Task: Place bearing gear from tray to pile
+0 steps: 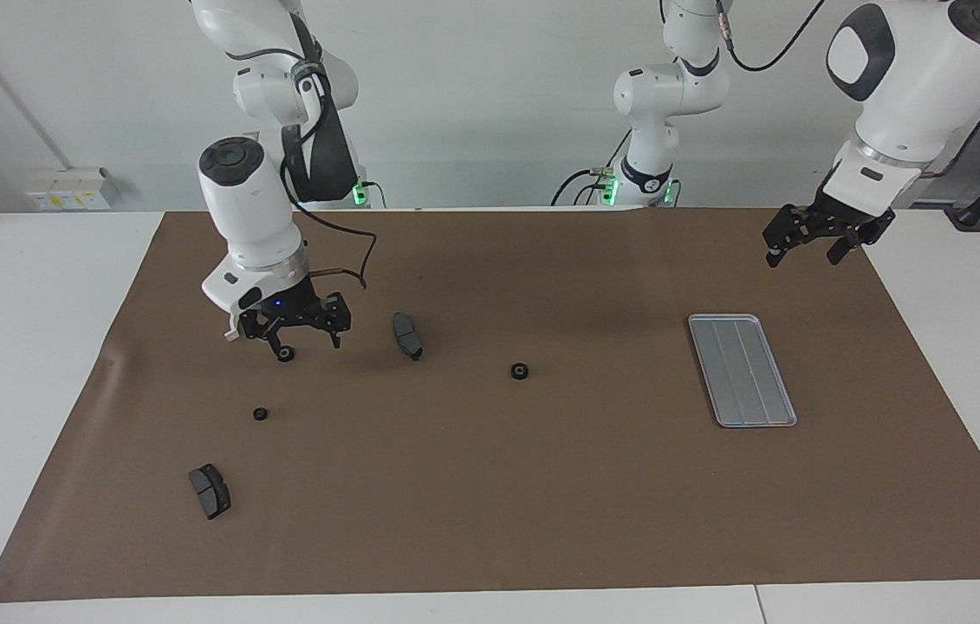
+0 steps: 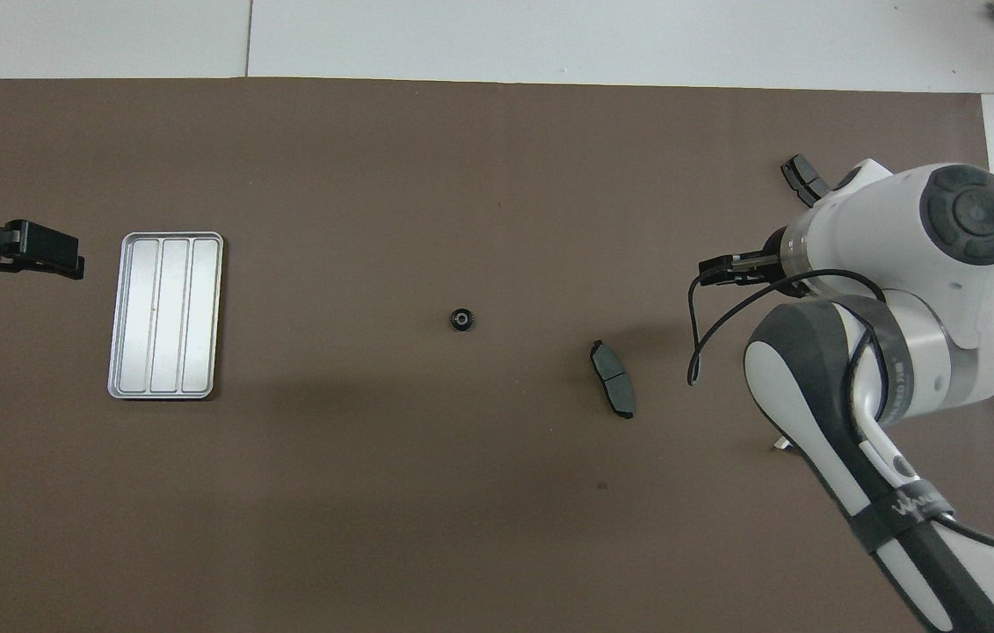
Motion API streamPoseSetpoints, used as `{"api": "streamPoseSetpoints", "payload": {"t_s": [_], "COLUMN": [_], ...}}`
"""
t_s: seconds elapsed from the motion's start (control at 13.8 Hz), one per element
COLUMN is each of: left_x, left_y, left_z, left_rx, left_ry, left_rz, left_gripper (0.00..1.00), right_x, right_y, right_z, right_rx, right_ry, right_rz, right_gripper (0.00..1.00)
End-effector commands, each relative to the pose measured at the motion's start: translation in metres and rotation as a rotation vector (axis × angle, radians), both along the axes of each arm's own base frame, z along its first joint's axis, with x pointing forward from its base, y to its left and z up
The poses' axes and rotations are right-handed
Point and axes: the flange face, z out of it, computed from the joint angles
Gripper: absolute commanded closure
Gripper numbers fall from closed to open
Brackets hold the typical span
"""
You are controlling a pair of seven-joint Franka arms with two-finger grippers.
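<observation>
The silver tray (image 1: 742,370) (image 2: 164,315) lies bare toward the left arm's end of the table. My right gripper (image 1: 303,341) hangs open high over the pile area, and a small black bearing gear (image 1: 284,354) lies on the mat right under one of its fingertips. A second gear (image 1: 260,413) sits farther from the robots. A third gear (image 1: 520,371) (image 2: 460,319) lies alone mid-mat. My left gripper (image 1: 804,245) (image 2: 26,251) is raised and open with nothing in it, over the mat's edge beside the tray.
One dark brake pad (image 1: 407,335) (image 2: 612,378) lies between the right gripper and the middle gear. Another brake pad (image 1: 210,490) (image 2: 802,178) lies farthest from the robots. In the overhead view the right arm covers the pile's gears; a white sliver (image 2: 782,444) shows beside it.
</observation>
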Motion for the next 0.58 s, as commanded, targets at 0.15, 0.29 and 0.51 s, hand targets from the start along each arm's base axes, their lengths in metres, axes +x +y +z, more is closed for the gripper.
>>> {"api": "streamPoseSetpoints", "payload": {"t_s": [0.15, 0.29, 0.51], "left_x": [-0.003, -0.005, -0.008], "left_y": [-0.004, -0.005, -0.004], "left_z": [-0.003, -0.004, -0.007], "left_rx": [-0.009, -0.007, -0.006], "left_ry": [0.015, 0.013, 0.018], "left_rz": [-0.009, -0.011, -0.006], "left_gripper": [0.0, 0.0, 0.0], "right_x": [0.027, 0.03, 0.024], "right_y": [0.104, 0.142, 0.206], "right_z": [-0.008, -0.022, -0.058], "right_rx": [0.045, 0.057, 0.041], "right_ry": [0.003, -0.002, 0.018], "right_rz": [-0.074, -0.065, -0.026], "right_gripper": [0.0, 0.0, 0.0]}}
